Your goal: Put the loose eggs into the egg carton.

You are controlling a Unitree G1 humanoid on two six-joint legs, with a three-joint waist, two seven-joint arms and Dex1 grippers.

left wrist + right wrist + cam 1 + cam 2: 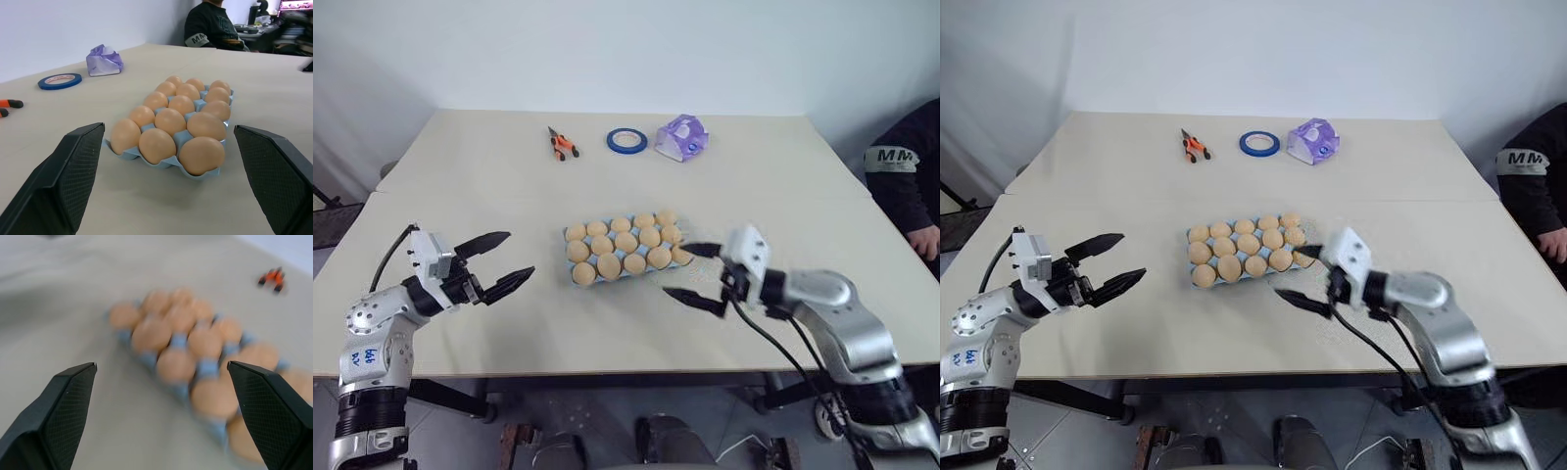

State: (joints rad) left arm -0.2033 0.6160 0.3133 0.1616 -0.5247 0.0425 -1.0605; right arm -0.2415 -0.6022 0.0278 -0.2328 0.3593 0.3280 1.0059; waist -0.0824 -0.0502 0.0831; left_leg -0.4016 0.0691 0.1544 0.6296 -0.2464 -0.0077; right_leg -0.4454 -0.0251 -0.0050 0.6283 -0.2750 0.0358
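The light-blue egg carton (128, 154) lies in the middle of the table, and tan eggs (626, 242) sit in its cups in three rows. Loose eggs are out of view; the eggs I see all sit in the carton. My left gripper (521, 254) hovers to the left of the carton, pointing at it, open and empty. On the carton's right side, just off its near right corner, my right gripper (674, 269) is also open with nothing between its fingers (58, 411).
At the table's far side lie orange-handled pliers (563, 144), a blue tape ring (626, 140) and a purple-and-white packet (682, 138). A person in a dark top (909, 181) sits at the right edge, a hand on the table.
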